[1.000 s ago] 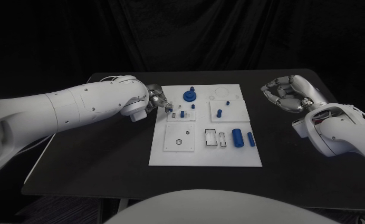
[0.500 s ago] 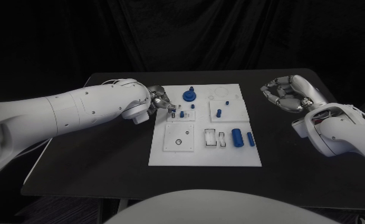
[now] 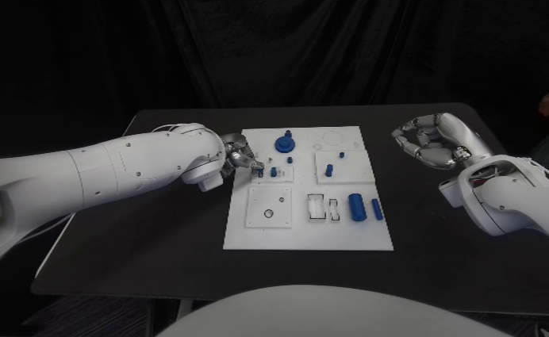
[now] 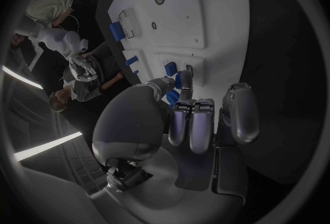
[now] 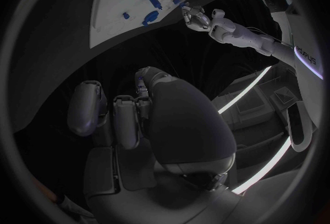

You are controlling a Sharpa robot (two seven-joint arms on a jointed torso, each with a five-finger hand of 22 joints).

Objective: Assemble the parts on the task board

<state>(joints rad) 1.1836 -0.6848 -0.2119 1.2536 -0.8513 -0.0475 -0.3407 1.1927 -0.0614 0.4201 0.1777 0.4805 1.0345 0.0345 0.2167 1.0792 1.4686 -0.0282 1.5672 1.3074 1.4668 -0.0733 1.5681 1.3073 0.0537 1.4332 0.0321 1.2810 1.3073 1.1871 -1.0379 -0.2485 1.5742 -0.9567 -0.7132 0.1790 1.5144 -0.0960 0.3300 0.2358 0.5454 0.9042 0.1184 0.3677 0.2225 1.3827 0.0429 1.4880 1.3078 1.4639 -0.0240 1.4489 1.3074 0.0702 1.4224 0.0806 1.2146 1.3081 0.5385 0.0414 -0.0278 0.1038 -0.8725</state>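
Several blue parts (image 3: 357,206) lie loose on the task board (image 3: 310,230) mid-tabletop, so plenty remains. Head view: left hand (image 3: 241,153) works at the board's far left edge, having crept slightly inward; right hand (image 3: 426,141) hangs curled, empty, unmoved. Left wrist view: fingertips (image 4: 180,85) pinch a small blue peg (image 4: 175,95).

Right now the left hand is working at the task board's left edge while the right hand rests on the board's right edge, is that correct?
Not quite. In the head view the right hand is raised clear to the right of the task board, not resting on it. The left hand is indeed at the board's left edge.
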